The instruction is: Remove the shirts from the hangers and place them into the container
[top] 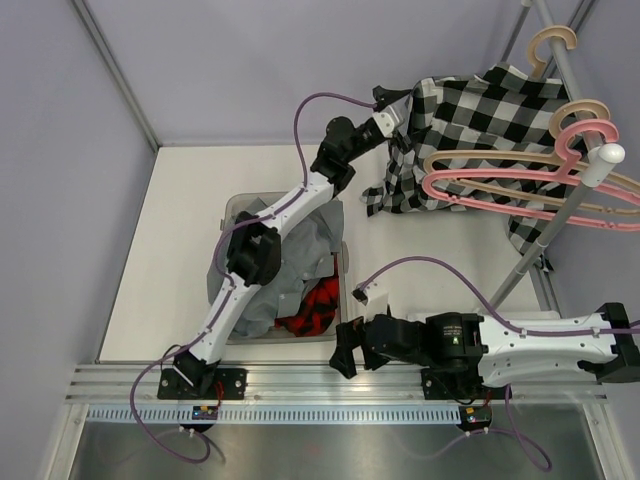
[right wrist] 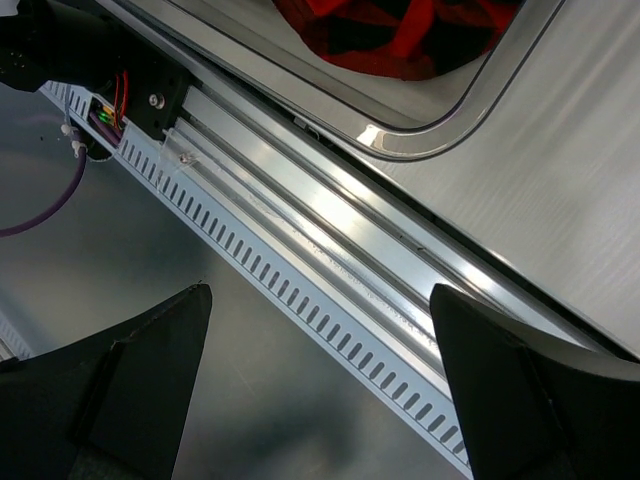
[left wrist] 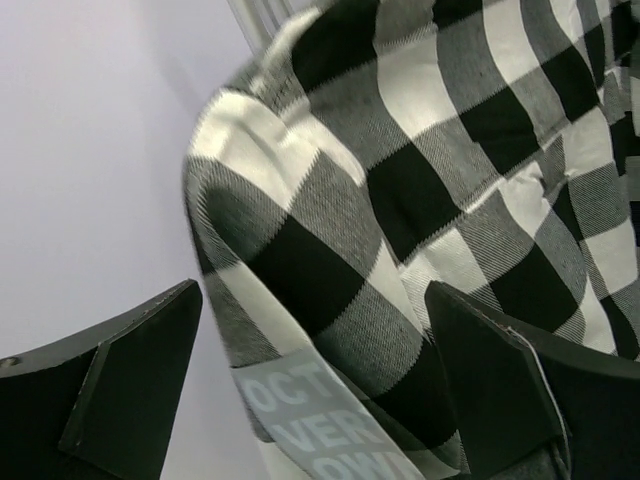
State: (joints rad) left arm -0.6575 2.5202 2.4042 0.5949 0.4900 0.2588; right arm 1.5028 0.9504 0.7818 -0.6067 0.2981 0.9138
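Checked shirt [top: 480, 120] hangs on the rack [top: 540, 235] at far right, the only one not binned. That is why your left gripper [top: 392, 102] sits at its shoulder, jaws spread wide around cloth, nothing pinched yet. The container [top: 232, 205] holds the grey shirt [top: 300, 250] and red plaid shirt [top: 315, 305]; the left arm covers much of it. Right gripper [top: 345, 352] rests over the near rail [right wrist: 300, 220], wide open and empty, clear of the work, I'd judge. Pink hanger [top: 500, 180] and a tan hanger [top: 580, 115] hang bare. The checked shirt's own hanger is hidden under cloth, and its label [left wrist: 310, 420] is cut off.
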